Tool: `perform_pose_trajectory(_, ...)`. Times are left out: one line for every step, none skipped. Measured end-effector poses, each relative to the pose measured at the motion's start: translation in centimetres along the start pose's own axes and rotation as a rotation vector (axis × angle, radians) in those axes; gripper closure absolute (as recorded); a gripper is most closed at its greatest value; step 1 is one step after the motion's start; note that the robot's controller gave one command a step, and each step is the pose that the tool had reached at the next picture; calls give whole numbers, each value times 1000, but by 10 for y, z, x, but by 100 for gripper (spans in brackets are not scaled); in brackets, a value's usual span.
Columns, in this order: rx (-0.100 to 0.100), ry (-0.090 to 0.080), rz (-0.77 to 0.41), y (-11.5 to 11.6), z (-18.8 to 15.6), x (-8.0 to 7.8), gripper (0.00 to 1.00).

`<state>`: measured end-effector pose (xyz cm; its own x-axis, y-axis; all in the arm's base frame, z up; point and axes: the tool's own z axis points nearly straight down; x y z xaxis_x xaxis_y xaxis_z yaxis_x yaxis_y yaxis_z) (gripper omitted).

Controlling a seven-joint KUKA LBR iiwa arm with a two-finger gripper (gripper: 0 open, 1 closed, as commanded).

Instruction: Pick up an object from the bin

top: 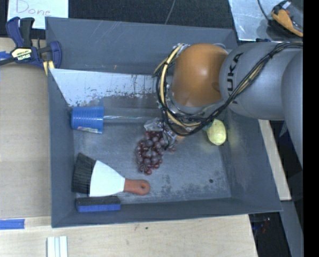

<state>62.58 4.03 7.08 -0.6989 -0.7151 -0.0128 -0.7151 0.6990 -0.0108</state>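
The gripper [163,131], mostly hidden under the arm's orange cover [198,75], meets the top of the dark grapes [149,154] mid-bin; whether it is wide or narrow I cannot tell.

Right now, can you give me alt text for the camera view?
The gripper hangs over a dark red grape bunch in the middle of the grey bin. A yellow fruit lies to its right; a blue cylinder and a white brush lie left.

The orange cover [197,74] hides most of the claw [162,131], and the claw covers the grape bunch [150,155] at its top end.
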Motion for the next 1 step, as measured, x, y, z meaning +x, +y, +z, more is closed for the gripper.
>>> perform_pose_trajectory(-2,2,17,1,0,1,100)
